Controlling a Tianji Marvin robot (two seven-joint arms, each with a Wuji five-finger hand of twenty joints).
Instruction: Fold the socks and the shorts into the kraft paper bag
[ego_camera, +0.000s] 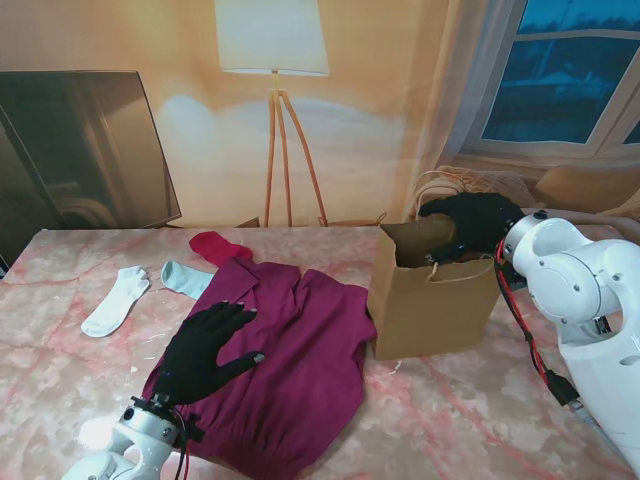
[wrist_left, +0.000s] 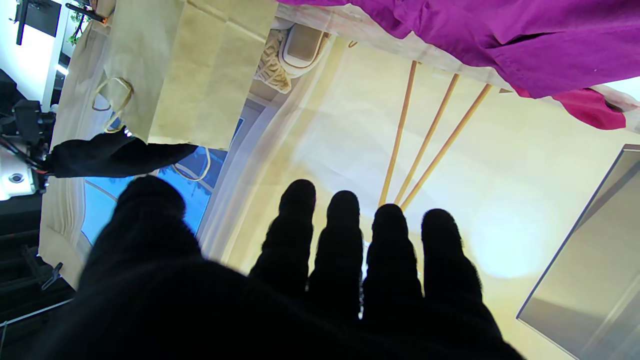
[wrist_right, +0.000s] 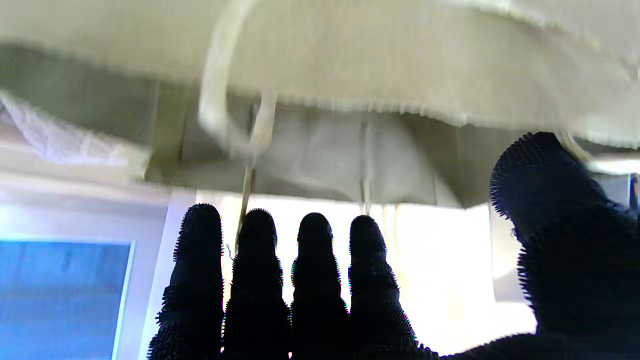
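Observation:
The maroon shorts (ego_camera: 285, 365) lie spread out on the table in front of me. My left hand (ego_camera: 205, 350), black-gloved and open, hovers flat over their left part with fingers apart. A red sock (ego_camera: 218, 247) lies at the shorts' far edge; a light blue sock (ego_camera: 186, 279) and a white sock (ego_camera: 118, 299) lie to the left. The kraft paper bag (ego_camera: 432, 300) stands upright and open on the right. My right hand (ego_camera: 470, 222) is open over the bag's mouth, holding nothing. The left wrist view shows the shorts (wrist_left: 480, 45), the red sock (wrist_left: 590, 107) and the bag (wrist_left: 190, 70).
A dark flat panel (ego_camera: 85, 150) leans against the back wall at the far left. A floor lamp (ego_camera: 275, 100) stands behind the table. The right arm's red cable (ego_camera: 525, 330) hangs beside the bag. The marble table (ego_camera: 460, 420) extends nearer to me on the right.

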